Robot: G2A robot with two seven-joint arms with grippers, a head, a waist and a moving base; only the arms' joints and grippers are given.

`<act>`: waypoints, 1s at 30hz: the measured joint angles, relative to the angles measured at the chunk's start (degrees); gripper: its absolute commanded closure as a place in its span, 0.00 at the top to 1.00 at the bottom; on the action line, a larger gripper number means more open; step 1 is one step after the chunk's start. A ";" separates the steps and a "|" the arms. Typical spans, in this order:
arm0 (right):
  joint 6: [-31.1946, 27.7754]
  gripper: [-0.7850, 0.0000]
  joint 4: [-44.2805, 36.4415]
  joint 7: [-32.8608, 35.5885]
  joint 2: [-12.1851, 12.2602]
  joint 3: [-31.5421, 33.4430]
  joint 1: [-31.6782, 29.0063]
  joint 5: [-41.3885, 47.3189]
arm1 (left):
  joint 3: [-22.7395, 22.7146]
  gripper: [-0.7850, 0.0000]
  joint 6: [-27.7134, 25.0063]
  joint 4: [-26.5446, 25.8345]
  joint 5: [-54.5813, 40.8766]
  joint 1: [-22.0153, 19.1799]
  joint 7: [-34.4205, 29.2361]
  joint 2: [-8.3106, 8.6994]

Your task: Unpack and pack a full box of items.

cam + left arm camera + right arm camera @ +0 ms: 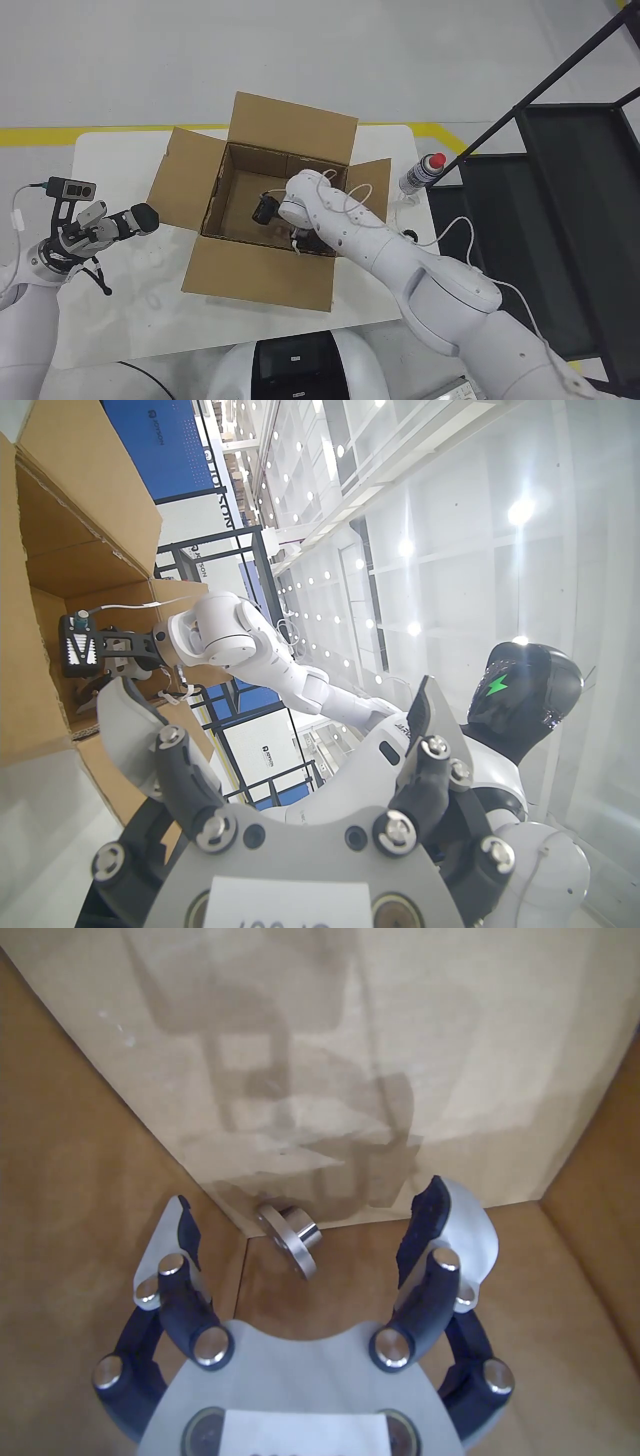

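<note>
Inside the box (290,125), the right gripper (305,1220) hangs spread wide over a metal part (292,1240) in a floor corner, apparently to lift it out. The left gripper (272,700), likewise spread and empty, sits to the box's left, leaving room.

**The hall around my work table**

I see a smooth, pale grey floor (300,50) with a yellow line (60,135) painted across it, behind the white table (110,165). At the right side of the table stands a black metal rack (570,190) with dark shelves and one slanted bar. In the left wrist view I look up at a high white ceiling (450,550) with many round lamps (520,512), all lit and very bright. Farther off are a blue wall panel (165,445) and black frames (252,565).
</note>
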 measured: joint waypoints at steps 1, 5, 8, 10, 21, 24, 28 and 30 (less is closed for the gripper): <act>-0.11 1.00 -0.26 0.36 0.22 0.30 -0.23 0.06 | 0.00 1.00 0.00 0.00 0.00 0.00 0.00 0.00; -0.41 1.00 -1.59 2.30 1.12 1.39 -1.02 -0.21 | 0.00 1.00 0.00 0.00 0.00 0.00 0.00 0.00; -0.24 0.99 -2.05 4.09 1.59 1.77 -1.47 -0.92 | 0.00 1.00 0.00 0.00 0.00 0.00 0.00 0.00; -0.22 0.44 -2.17 5.04 1.77 1.84 -1.73 -1.32 | 0.00 1.00 0.00 0.00 0.00 0.00 0.00 0.00; -0.31 0.00 -3.65 7.58 1.81 1.48 -2.38 -3.46 | 0.00 1.00 0.00 0.00 0.00 0.00 0.00 0.00; -0.57 0.00 -3.95 7.93 1.76 1.45 -2.45 -3.72 | 0.00 1.00 0.00 0.00 0.00 0.00 0.00 0.00; -2.17 0.00 -4.10 8.55 1.70 1.53 -2.50 -3.35 | 0.00 1.00 0.00 0.00 0.00 0.00 0.00 0.00; -2.67 0.00 -4.41 8.62 1.67 1.69 -2.38 -3.11 | 0.00 1.00 0.00 0.00 0.00 0.00 0.00 0.00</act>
